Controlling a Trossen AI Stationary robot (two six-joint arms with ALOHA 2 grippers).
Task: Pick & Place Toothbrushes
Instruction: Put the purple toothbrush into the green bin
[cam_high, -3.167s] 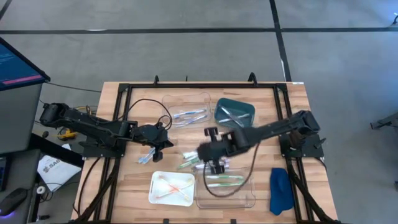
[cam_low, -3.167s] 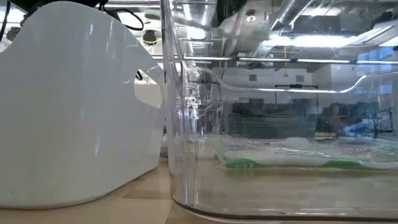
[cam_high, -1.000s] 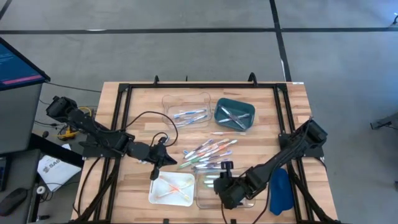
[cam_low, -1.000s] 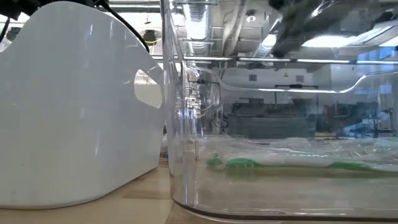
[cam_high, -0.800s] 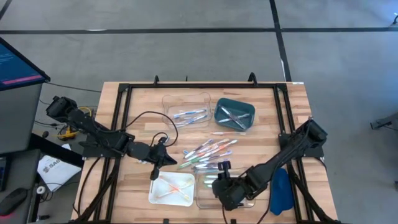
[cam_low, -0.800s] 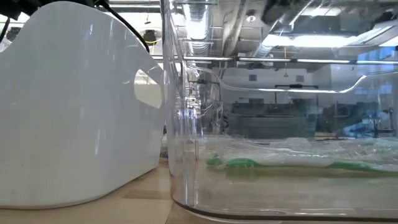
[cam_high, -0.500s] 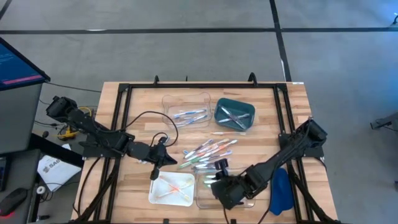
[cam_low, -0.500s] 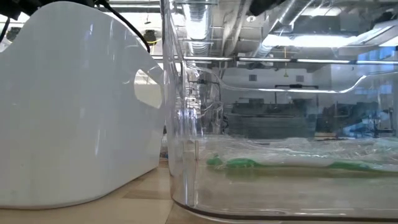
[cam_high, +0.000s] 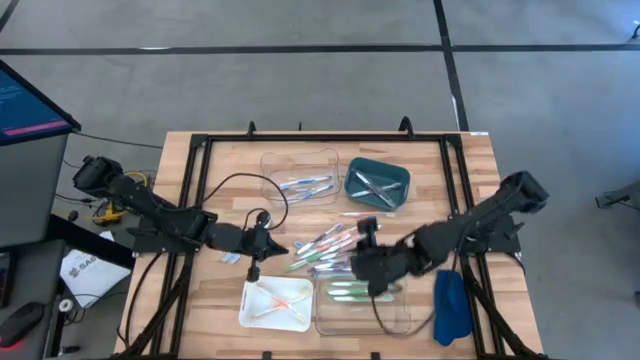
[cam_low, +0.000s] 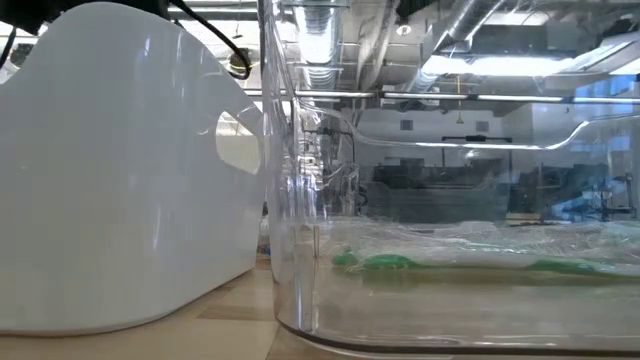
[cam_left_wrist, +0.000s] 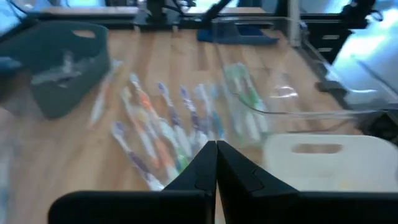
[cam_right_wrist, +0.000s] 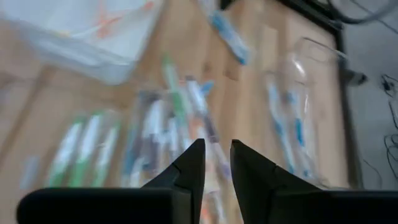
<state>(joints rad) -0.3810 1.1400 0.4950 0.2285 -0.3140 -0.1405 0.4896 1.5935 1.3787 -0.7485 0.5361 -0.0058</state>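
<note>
Loose toothbrushes (cam_high: 325, 247) lie in a pile on the wooden table between the trays; they also show in the left wrist view (cam_left_wrist: 168, 134) and the right wrist view (cam_right_wrist: 180, 115). Green toothbrushes (cam_high: 356, 291) lie in the near clear tray (cam_high: 398, 322), which the low view also shows (cam_low: 450, 264). My left gripper (cam_high: 278, 247) hovers shut just left of the pile, with its fingertips (cam_left_wrist: 216, 152) pointing at it. My right gripper (cam_high: 364, 232) hangs above the pile's right end, its fingers (cam_right_wrist: 216, 155) a little apart.
A white tray (cam_high: 277, 303) with orange-pink brushes sits near left. A far clear tray (cam_high: 300, 176) holds blue ones, and a teal tray (cam_high: 377, 184) holds white ones. A blue cloth (cam_high: 450, 305) lies at the near right. A black frame (cam_high: 200, 200) runs around the table.
My right gripper has risen from over the near clear tray and gone toward the table's far edge, and now stands over the right end of the loose pile. The green toothbrushes have stayed in that tray.
</note>
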